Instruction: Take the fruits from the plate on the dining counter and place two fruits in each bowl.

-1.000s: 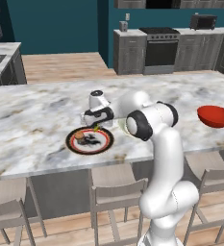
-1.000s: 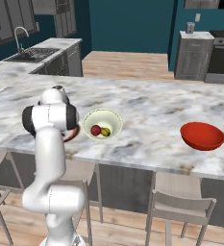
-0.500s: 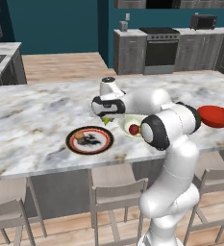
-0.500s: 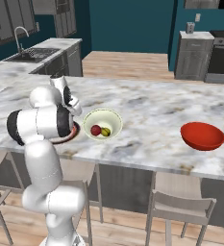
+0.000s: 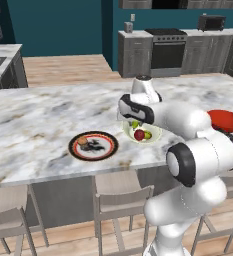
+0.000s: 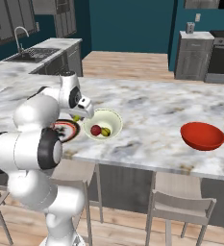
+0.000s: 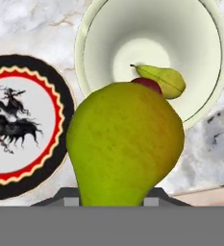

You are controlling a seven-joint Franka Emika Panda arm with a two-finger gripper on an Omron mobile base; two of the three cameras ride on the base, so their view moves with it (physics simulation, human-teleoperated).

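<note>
A dark teal wall (image 5: 63,25) stands behind grey kitchen cabinets (image 5: 138,52), a black oven (image 5: 168,52), and a wooden plank floor (image 5: 68,70).

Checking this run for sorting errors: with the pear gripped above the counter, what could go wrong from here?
1. The gripper, shut on the large green pear, hangs by the cream-white round bowl, which already holds a dark red round fruit and a small yellow-green fruit. Releasing here would make three.
2. The bright red bowl sits far along the counter; the pear might slip on the way.
</note>
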